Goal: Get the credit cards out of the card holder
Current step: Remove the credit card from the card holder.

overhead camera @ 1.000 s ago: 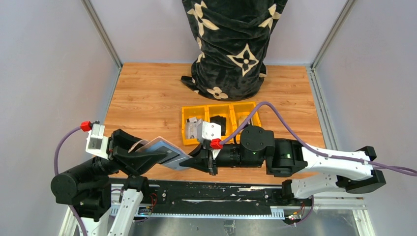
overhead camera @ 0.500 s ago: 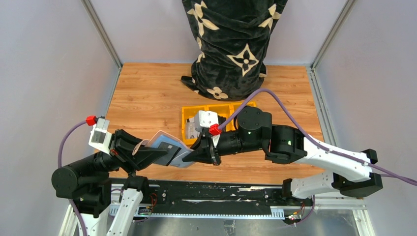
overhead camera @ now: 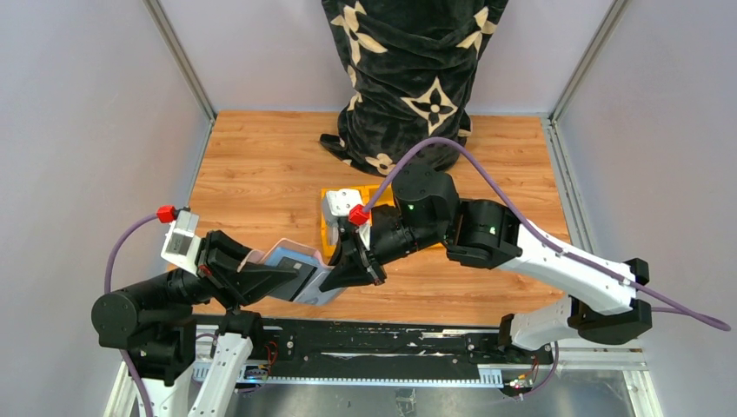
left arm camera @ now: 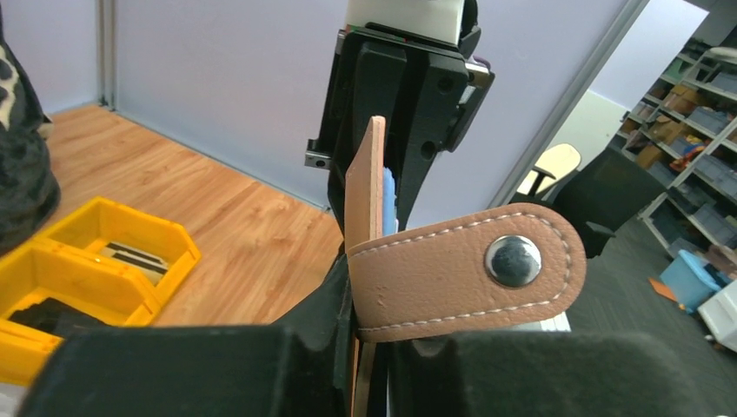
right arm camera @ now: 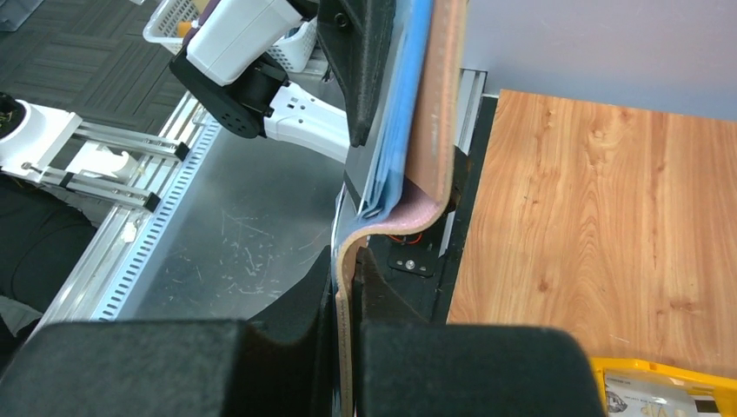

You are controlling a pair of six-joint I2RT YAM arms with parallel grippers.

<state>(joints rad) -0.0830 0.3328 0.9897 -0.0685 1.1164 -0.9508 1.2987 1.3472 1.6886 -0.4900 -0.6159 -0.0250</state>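
Note:
The taupe-brown card holder [overhead camera: 280,248] hangs in the air between both grippers, over the table's near edge. My left gripper [overhead camera: 291,280] is shut on its left end. In the left wrist view the holder [left arm camera: 375,191] stands edge-on between the jaws [left arm camera: 374,347], and its snap tab [left arm camera: 469,269] hangs to the right. Blue-grey credit cards [left arm camera: 388,200] sit inside it, their edges showing [right arm camera: 400,113]. My right gripper [overhead camera: 335,276] is shut on a thin tan flap of the holder [right arm camera: 346,287], which curves out from the holder's wall [right arm camera: 434,104].
A yellow three-compartment tray [overhead camera: 328,228] with small items lies just behind the right gripper, partly hidden by the right arm. A black cloth bundle with a cream flower pattern [overhead camera: 408,78] stands at the back. The metal base rail [overhead camera: 391,347] runs under the held holder.
The right arm has swung left and away from me, turning its gripper in place with the flap. The left jaws closed in on the holder, which has shifted slightly.

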